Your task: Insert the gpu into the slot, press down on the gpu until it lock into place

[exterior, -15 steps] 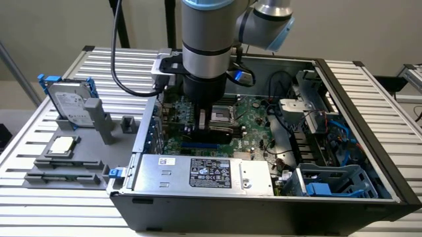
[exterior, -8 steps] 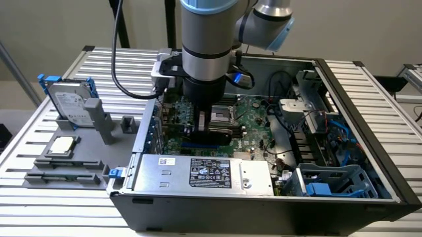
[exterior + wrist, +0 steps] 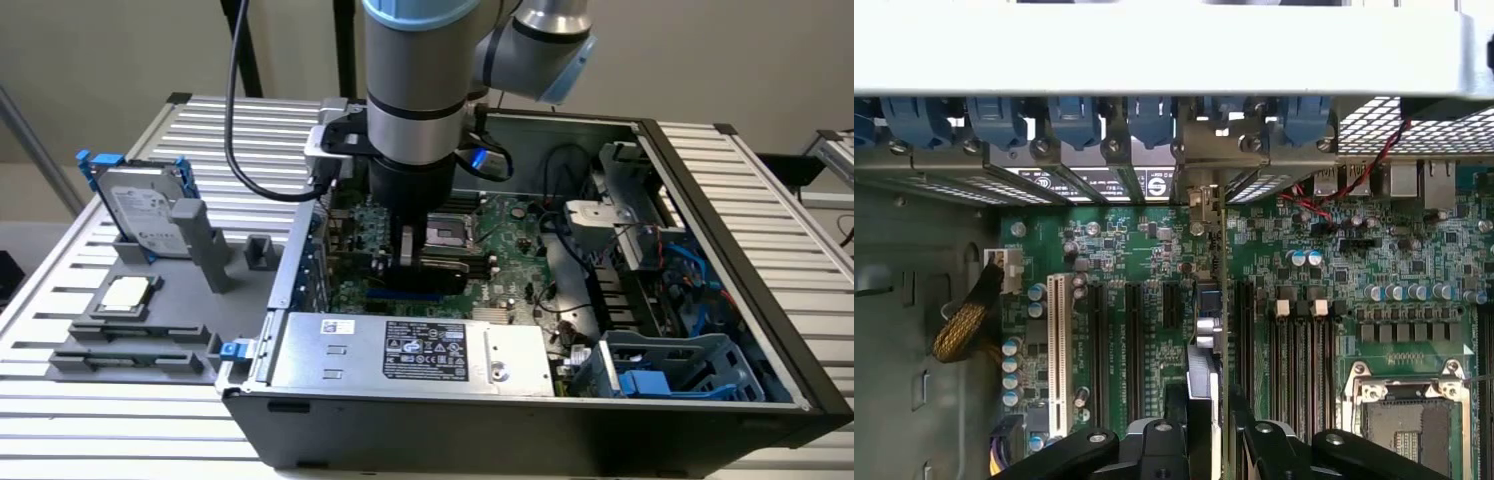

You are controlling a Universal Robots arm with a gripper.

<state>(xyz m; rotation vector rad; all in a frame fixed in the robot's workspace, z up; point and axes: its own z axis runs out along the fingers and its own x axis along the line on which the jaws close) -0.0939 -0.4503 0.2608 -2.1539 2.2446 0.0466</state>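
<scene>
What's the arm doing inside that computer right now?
Gripper down inside the case, jaws shut on the gpu. Card edge-on over the motherboard, above the blue slot. Nothing visibly blocking.

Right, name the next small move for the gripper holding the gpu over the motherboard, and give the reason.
Probably a short, straight push down. The gripper holds the gpu edge-on over the board, with its bracket end up at the case's rear openings, and in the exterior view the slot shows blue just below the card, so it looks lined up but not visibly locked.
</scene>
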